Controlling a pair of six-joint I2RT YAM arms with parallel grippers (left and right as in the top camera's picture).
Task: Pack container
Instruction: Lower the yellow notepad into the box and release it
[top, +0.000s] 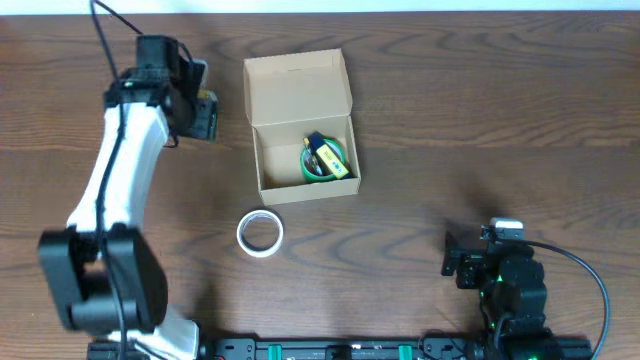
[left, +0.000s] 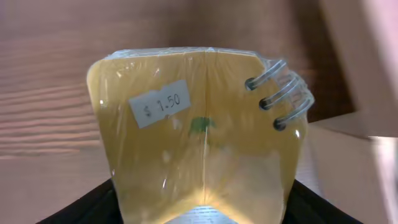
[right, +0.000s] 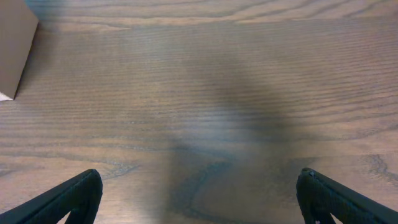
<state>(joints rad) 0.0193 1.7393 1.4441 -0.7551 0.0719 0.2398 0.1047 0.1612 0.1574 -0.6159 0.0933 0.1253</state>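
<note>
left fingers (left: 87, 208) clamped on a yellow pad (left: 199, 155), themselves mostly hidden; right fingers (right: 68, 199) apart, tips cropped

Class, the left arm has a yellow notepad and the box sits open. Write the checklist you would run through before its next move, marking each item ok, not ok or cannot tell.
1. Grip: left tool shut on the notepad: ok.
2. Box open, lid folded back: ok.
3. Room inside: green tape roll and a small item fill the right side, left side bare: ok.
4. Notepad above the box: not ok, it is off to the box's left.
5. Right tool out of the way: ok, open over bare table.
6. White tape roll packed: not ok, it lies outside the box.
</note>
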